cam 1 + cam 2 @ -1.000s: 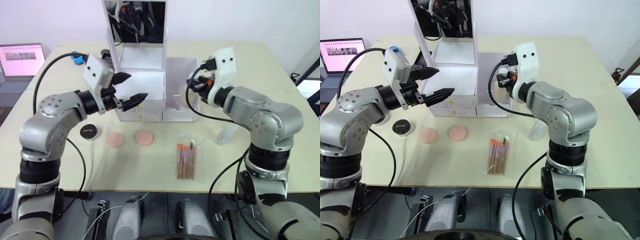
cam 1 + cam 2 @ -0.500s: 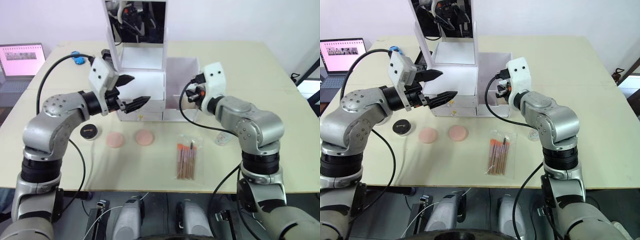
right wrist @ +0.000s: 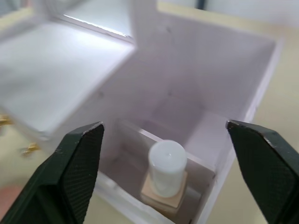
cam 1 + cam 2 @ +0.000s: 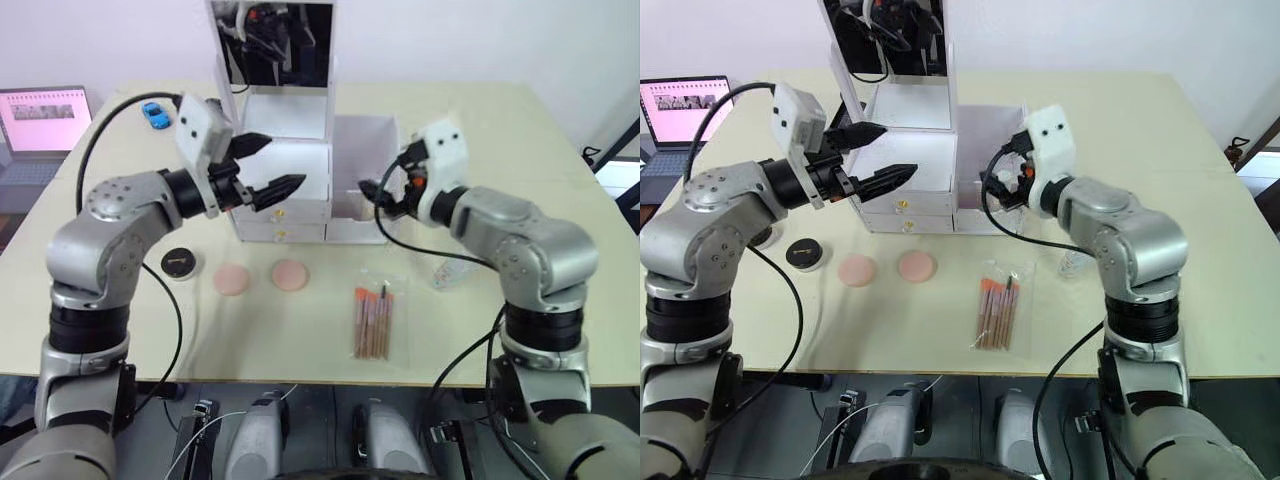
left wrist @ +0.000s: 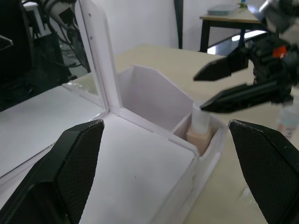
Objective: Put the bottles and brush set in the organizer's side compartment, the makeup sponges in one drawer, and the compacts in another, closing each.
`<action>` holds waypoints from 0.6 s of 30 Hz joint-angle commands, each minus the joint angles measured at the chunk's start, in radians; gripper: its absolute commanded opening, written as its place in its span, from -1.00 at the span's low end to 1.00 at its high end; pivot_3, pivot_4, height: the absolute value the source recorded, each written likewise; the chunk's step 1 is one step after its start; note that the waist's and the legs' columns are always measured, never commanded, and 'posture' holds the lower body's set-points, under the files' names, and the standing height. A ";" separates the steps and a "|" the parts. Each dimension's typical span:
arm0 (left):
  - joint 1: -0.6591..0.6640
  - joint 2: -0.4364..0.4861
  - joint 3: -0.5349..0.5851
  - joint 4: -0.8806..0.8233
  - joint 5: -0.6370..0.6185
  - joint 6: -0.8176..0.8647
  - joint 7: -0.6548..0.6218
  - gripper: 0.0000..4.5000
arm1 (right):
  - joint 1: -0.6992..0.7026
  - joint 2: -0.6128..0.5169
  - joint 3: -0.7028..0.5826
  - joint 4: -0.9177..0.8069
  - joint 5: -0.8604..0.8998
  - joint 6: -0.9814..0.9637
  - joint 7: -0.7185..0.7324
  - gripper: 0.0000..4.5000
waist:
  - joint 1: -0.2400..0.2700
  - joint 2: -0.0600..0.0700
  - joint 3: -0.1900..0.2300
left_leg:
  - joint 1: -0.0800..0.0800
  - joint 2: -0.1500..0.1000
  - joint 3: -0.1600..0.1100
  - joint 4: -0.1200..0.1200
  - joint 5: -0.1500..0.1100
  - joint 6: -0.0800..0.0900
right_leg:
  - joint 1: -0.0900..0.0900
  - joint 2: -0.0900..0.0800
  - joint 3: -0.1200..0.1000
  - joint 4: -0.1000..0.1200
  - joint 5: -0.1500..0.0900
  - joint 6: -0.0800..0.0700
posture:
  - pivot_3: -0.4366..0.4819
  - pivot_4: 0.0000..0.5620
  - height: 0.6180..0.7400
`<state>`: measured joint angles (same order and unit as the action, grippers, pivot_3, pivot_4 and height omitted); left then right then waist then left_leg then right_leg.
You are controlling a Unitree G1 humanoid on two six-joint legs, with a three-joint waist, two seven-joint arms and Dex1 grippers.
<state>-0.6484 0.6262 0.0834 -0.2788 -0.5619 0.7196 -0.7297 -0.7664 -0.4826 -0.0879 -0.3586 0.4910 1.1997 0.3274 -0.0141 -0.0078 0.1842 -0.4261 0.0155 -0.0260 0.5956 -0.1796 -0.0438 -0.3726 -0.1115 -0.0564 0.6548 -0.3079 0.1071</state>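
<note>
Jaws of the right gripper, now spread and empty, have let go of the foundation bottle standing in the organizer's side compartment; left gripper hovers open; one bottle stowed.

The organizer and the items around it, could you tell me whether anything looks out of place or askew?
One clear bottle stands upright on the table, right of the organizer. Another bottle stands upright in the side compartment. The brush set, sponges and compact sit flat.
</note>
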 commanded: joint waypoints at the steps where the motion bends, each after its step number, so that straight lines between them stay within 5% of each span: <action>1: 0.034 0.042 0.057 -0.007 -0.005 -0.031 -0.027 1.00 | -0.041 -0.151 -0.076 -0.022 0.083 -0.051 0.198 0.98 | 0.001 0.000 0.000 | 0.000 0.000 0.000 0.000 0.000 0.000 | 0.000 0.000 0.000 0.000 0.000 0.000 | -0.05 -0.47 1.00; 5: 0.123 0.131 0.133 0.062 0.032 -0.093 -0.073 1.00 | 0.023 -0.323 -0.135 0.091 0.026 -0.316 0.366 0.98 | 0.002 -0.001 0.000 | 0.000 0.000 0.000 0.000 0.000 0.000 | 0.000 0.000 0.000 -0.001 0.000 0.000 | -0.05 -0.47 1.00; 11: 0.317 0.216 0.341 0.282 0.102 -0.295 -0.081 1.00 | 0.164 -0.425 -0.269 0.442 -0.036 -0.687 0.563 0.98 | 0.001 -0.001 0.000 | 0.001 0.001 0.002 -0.001 0.000 0.000 | 0.001 0.000 0.001 -0.003 0.000 0.000 | -0.05 -0.47 1.00; 18: 0.505 0.241 0.578 0.472 0.045 -0.395 -0.171 1.00 | 0.273 -0.479 -0.308 0.882 -0.134 -1.029 0.651 0.98 | 0.000 -0.002 0.000 | 0.001 0.001 0.004 -0.001 -0.001 0.001 | 0.001 -0.001 0.001 -0.004 0.000 0.000 | -0.05 -0.47 1.00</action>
<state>-0.1461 0.8405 0.6004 0.1905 -0.4899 0.3587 -0.8799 -0.4870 -0.9299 -0.3649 0.4850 0.3704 0.2567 0.9581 -0.0139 -0.0093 0.1847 -0.4249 0.0167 -0.0218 0.5949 -0.1801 -0.0433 -0.3718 -0.1122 -0.0557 0.6507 -0.3078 0.1069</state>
